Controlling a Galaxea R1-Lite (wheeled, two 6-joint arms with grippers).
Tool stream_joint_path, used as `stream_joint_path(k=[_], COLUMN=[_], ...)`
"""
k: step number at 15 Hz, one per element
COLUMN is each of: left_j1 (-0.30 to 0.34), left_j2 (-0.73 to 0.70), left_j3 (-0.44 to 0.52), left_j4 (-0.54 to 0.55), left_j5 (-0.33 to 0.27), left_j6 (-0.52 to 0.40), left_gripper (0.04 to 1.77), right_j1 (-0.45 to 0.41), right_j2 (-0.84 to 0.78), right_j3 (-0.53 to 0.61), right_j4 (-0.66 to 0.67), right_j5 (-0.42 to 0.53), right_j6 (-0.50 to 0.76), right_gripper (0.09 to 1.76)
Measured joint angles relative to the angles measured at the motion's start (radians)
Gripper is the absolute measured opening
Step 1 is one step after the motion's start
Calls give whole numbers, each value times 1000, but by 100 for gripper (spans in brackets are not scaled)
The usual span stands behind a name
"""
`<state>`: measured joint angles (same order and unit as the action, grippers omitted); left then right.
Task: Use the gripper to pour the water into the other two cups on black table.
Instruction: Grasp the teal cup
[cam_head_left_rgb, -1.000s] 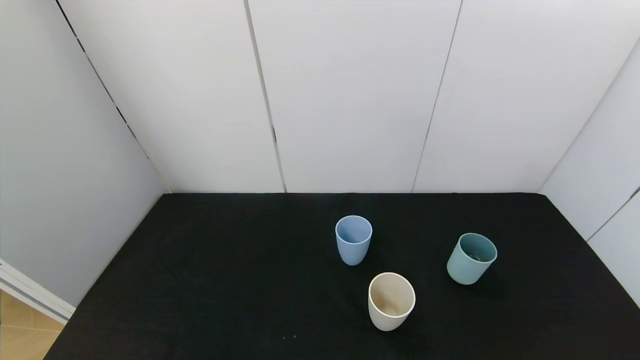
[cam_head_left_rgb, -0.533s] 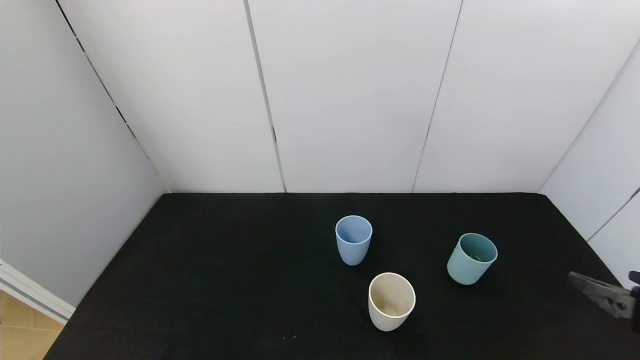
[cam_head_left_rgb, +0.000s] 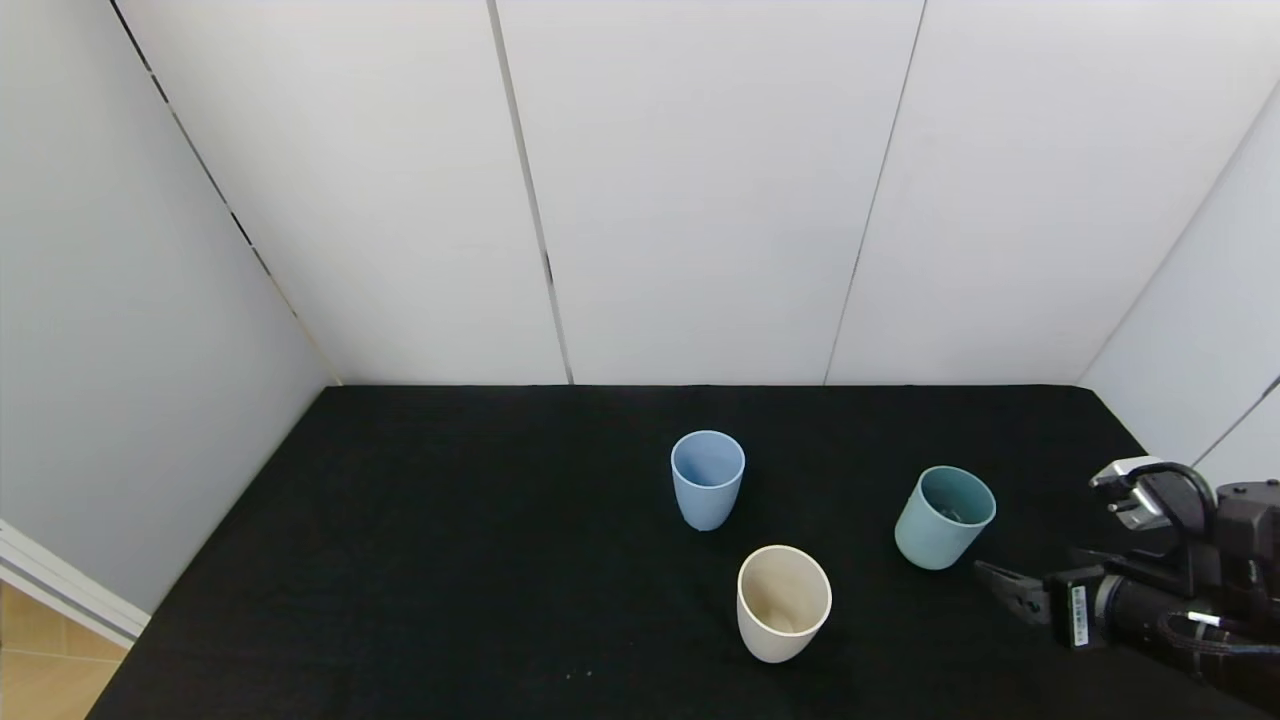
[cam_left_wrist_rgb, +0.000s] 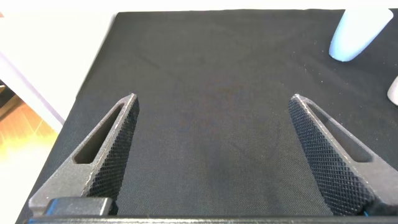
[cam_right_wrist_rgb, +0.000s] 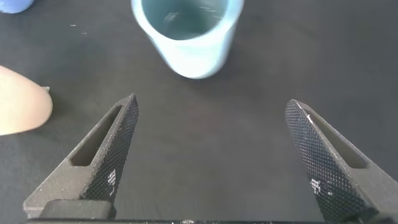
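Right gripper (cam_right_wrist_rgb: 208, 162) sits low over the black table (cam_head_left_rgb: 450, 560) at its right edge, fingers spread wide and holding nothing. Straight ahead of it, just beyond the fingertips, stands the teal-green cup (cam_right_wrist_rgb: 186, 34), upright, mouth up, long axis vertical, water glinting inside. Right arm is clearly the nearer one. Off to that gripper's left stands the cream-white cup (cam_head_left_rgb: 783, 602), and farther back the light blue cup (cam_head_left_rgb: 707, 479), both upright too. Left gripper (cam_left_wrist_rgb: 214, 155) hangs open and empty over the table's left side.
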<state>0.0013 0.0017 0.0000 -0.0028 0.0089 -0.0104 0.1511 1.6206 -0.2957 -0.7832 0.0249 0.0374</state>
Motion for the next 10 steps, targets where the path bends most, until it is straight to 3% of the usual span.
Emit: stream_joint_path(k=[6,10], left_j1=[0,0], left_j2=[0,0], left_j3=[0,0], left_j4=[0,0], left_j5=[0,0], left_j6=[0,0], left_gripper=[172,172], right_j1=[67,64], right_j2=[238,330], right_j3=[49,13], right_j4=[-311,-390], right_j5=[-41,-43], right_j6=[3,-21], right_gripper=[171,171])
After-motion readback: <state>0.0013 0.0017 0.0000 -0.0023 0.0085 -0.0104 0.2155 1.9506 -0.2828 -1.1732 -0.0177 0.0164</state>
